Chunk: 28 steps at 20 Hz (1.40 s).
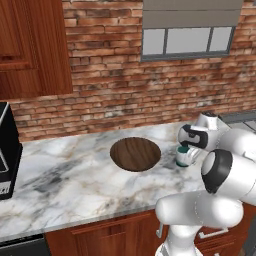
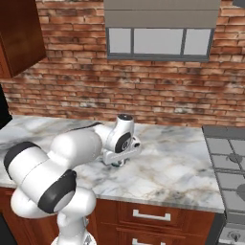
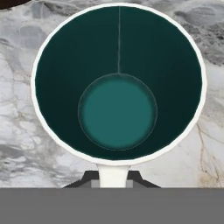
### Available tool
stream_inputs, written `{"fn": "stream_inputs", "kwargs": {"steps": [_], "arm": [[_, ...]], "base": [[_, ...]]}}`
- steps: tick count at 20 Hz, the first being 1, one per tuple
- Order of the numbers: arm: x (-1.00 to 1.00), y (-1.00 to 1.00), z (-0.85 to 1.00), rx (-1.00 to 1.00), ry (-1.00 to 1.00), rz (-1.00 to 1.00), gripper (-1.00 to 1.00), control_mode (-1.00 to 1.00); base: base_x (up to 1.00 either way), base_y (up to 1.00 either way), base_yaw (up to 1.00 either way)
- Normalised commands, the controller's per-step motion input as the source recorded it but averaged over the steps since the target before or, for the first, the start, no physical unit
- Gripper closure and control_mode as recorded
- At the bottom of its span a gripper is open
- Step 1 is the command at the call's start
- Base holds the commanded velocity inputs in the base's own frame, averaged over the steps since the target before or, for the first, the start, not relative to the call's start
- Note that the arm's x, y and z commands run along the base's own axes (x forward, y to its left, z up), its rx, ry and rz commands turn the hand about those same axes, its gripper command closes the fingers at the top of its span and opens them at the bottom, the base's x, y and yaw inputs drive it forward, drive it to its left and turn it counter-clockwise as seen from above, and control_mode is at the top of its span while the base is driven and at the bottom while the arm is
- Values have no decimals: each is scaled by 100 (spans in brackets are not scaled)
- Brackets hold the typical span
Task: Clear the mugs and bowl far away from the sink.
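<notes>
Between the tool (image 3: pixel 112 178) tips a pale handle of a mug (image 3: pixel 118 83) is pinched; the jaws are drawn nearly together on that thin handle, so the mug is counted as gripped. Looking straight down the hand view, the mug's white rim and teal floor are seen from above, upright, with marble desk (image 3: pixel 17 113) showing all round it. From the left base view the mug (image 1: pixel 184 156) is seen low at the wrist, just right of the bowl (image 1: pixel 135 154) and apart from it; whether its base touches the desk (image 1: pixel 60 175) or is lifted slightly cannot be told.

Handling is judged as follows: the mug is small, stiff and light, probably glazed and therefore slippery, and breakable if dropped. A handle hold is workable but offers little contact, so swinging or twisting of the cup is a risk; slow carrying is advised. The bowl is wide, shallow and wooden, rigid and not fragile; it would best be taken by pinching its rim, since it is far too wide to span.

The arm is folded forward from the base, elbow raised, forearm reaching over the desk edge, wrist bent so the hand points straight down. In the right base view the tool (image 2: pixel 116 162) is held low over the desk (image 2: pixel 177 167), a stove (image 2: pixel 229 158) well off to the right.
</notes>
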Motion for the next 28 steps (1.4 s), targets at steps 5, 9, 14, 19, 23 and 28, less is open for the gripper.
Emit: {"fn": "stream_inputs", "kwargs": {"steps": [5, 9, 14, 19, 23, 28], "arm": [[2, -8, -21, 0, 0, 0, 100, -100], [3, -1, -22, 0, 0, 0, 100, -100], [13, 0, -23, 0, 0, 0, 100, -100], [11, 0, -27, 0, 0, 0, 100, -100], [4, 8, -25, 0, 0, 0, -100, -100], [0, 0, 0, 0, -1, 0, -100, -100]], "base": [[0, 0, 0], [0, 0, 0], [0, 0, 0], [0, 0, 0], [0, 0, 0], [0, 0, 0]]}}
